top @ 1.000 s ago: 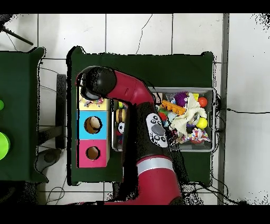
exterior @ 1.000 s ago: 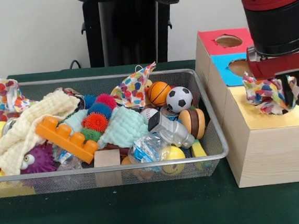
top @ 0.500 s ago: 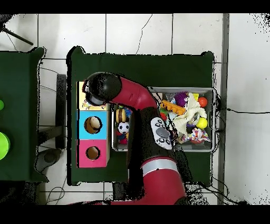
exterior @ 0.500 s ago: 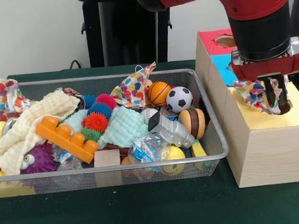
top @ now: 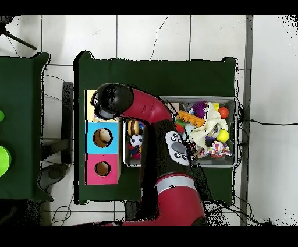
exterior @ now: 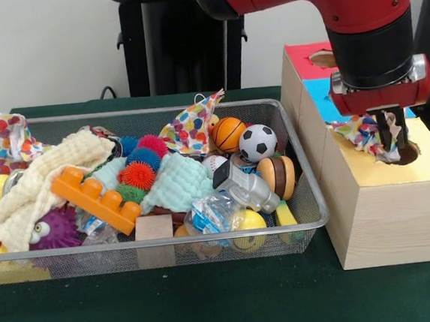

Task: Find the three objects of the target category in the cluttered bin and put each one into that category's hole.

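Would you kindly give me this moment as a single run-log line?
phase: placing | gripper: shut on patterned cloth | position: over yellow section of sorting box | bin: full of toys

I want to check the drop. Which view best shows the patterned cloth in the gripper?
The front view: the cloth hangs from the gripper over the yellow box top, plainly visible. In the overhead view the arm covers that spot, so the cloth is hidden.
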You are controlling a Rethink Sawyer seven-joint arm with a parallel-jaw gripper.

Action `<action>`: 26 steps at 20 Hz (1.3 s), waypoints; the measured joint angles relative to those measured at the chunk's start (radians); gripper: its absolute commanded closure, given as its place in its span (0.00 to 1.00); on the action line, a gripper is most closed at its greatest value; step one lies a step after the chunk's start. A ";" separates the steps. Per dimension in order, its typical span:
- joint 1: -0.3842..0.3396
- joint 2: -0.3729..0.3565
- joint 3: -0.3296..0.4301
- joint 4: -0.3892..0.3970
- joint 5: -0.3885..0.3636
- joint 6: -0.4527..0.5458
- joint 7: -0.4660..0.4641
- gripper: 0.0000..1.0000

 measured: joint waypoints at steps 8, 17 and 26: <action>0.018 0.052 0.000 -0.038 -0.002 0.000 0.000 1.00; 0.060 0.167 -0.024 -0.169 -0.005 0.032 0.000 1.00; 0.085 0.206 -0.058 -0.259 -0.006 0.153 0.000 1.00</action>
